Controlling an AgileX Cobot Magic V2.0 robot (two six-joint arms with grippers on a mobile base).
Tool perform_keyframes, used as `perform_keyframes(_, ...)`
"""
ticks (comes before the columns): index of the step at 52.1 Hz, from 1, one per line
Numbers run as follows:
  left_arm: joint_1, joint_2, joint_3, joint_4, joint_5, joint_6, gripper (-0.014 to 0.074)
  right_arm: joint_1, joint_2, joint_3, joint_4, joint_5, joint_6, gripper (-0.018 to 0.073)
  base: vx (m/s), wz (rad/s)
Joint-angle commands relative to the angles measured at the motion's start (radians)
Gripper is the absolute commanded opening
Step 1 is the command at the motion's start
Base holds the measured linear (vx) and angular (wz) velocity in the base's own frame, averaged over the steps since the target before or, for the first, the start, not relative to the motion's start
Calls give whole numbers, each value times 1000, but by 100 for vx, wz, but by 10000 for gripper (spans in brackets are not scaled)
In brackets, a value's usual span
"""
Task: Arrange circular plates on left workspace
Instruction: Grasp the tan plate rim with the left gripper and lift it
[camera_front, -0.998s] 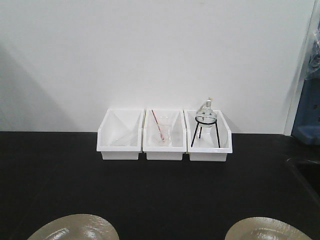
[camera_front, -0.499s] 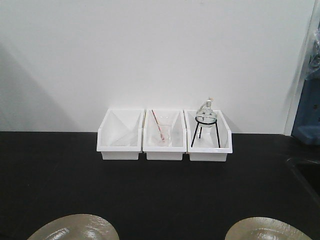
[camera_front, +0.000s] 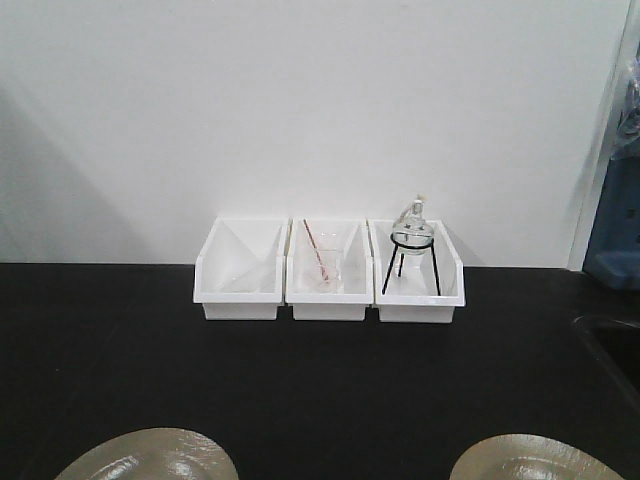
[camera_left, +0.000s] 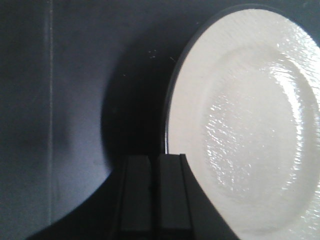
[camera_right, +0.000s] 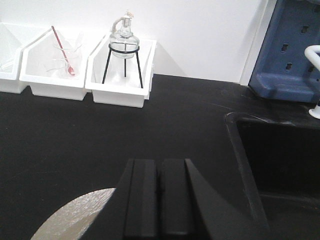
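Observation:
Two beige circular plates lie on the black countertop (camera_front: 320, 380) at the bottom edge of the front view, one at the left (camera_front: 150, 457) and one at the right (camera_front: 535, 460). In the left wrist view a plate (camera_left: 250, 125) fills the right side, its rim just beyond my left gripper (camera_left: 155, 157), which is shut and holds nothing. In the right wrist view a plate's edge (camera_right: 75, 215) shows at the lower left, beside my right gripper (camera_right: 157, 161), shut and empty above the counter.
Three white bins (camera_front: 328, 270) stand in a row against the back wall; the right one holds a glass flask on a black tripod (camera_front: 411, 250), the middle one a beaker with a red rod (camera_front: 322, 262). A recessed black sink (camera_right: 280, 170) lies to the right, with a blue rack (camera_right: 292, 47) behind.

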Motion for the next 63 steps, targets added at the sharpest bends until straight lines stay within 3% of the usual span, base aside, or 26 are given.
perform_keyframes(1,4,-12,-15,-51,20,0,274,2,-2,-39,-15,-79,-10,-1,0,0)
perform_keyframes(8,3,34,-15,-85,41,0,482,2,-2,-39,-15,-79,-10,-1,0,0)
perform_keyframes(14,-1,58,-15,-153,69,21,568,2,-2,-39,-15,-79,-10,-1,0,0)
perform_keyframes(20,-27,75,-15,-165,85,92,576,2,-2,-39,-15,-79,-10,-1,0,0)
perform_keyframes(35,-118,152,-15,-185,102,96,571,0,-2,-39,-15,-80,-10,-1,0,0)
perform_keyframes(44,-164,179,-15,-217,110,96,449,0,-2,-39,-15,-80,-10,-1,0,0)
perform_keyframes(55,-187,181,-15,-290,140,96,0,0,-2,-39,-15,-80,-33,-1,0,0)
perform_keyframes(58,-187,181,-15,-316,154,83,-9,0,-2,-39,-15,-80,-33,-1,0,0)
perform_keyframes(59,-187,181,-15,-367,176,46,-7,0,-2,-39,-15,-80,-33,-1,0,0)
perform_keyframes(63,-187,181,-15,-438,191,35,-5,0,-2,-39,-15,-80,-33,-1,0,0)
